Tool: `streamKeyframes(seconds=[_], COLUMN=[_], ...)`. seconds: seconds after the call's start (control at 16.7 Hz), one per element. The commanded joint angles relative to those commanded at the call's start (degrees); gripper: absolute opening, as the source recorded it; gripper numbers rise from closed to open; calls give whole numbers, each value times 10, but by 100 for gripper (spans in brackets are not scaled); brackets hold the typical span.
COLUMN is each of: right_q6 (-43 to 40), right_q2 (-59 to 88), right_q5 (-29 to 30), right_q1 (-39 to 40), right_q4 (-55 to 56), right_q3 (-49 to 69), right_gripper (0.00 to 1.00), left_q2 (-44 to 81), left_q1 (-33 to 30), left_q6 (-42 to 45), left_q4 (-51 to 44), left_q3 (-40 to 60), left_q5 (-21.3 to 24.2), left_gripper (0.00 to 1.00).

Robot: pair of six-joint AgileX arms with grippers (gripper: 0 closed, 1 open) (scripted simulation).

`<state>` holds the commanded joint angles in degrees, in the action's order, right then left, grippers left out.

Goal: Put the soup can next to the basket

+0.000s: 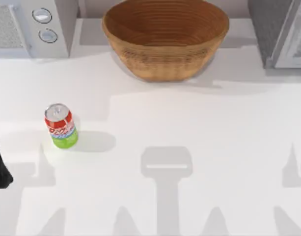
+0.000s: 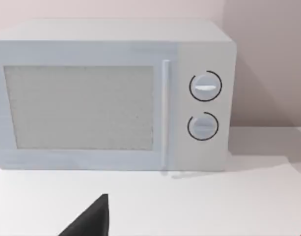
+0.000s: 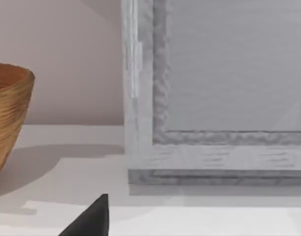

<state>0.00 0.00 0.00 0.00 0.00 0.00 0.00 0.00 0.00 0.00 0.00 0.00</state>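
Observation:
The soup can (image 1: 61,126) stands upright on the white table at the left, with a silver top and a red, light blue and lime green label. The basket (image 1: 165,37), a large tan-brown woven bowl, sits at the back centre, well apart from the can. My left gripper (image 1: 0,167) shows as a dark shape at the table's left edge, a little in front of and left of the can, touching nothing. A black tip of it (image 2: 94,219) shows in the left wrist view. The right wrist view shows a black tip of my right gripper (image 3: 94,219) and the basket's side (image 3: 10,113).
A white microwave (image 1: 35,27) with two dials stands at the back left, also facing the left wrist camera (image 2: 111,98). A grey appliance (image 1: 280,32) stands at the back right, close to the right wrist camera (image 3: 219,98). Bare white tabletop lies between the can and the basket.

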Motion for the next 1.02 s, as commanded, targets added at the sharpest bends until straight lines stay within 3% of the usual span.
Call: streamKeyframes(seconds=[0.42, 1.02], right_q6=[0, 0], right_q2=[0, 0], right_q5=[0, 0], right_q1=[0, 0], right_q4=[0, 0], right_q3=[0, 0], right_gripper=[100, 100], left_q2=[85, 546], left_q1=[-12, -76], left_q6=[24, 152], left_q4=[-54, -341], left_q3=[71, 450], left_q5=[0, 1], left_gripper=[100, 100])
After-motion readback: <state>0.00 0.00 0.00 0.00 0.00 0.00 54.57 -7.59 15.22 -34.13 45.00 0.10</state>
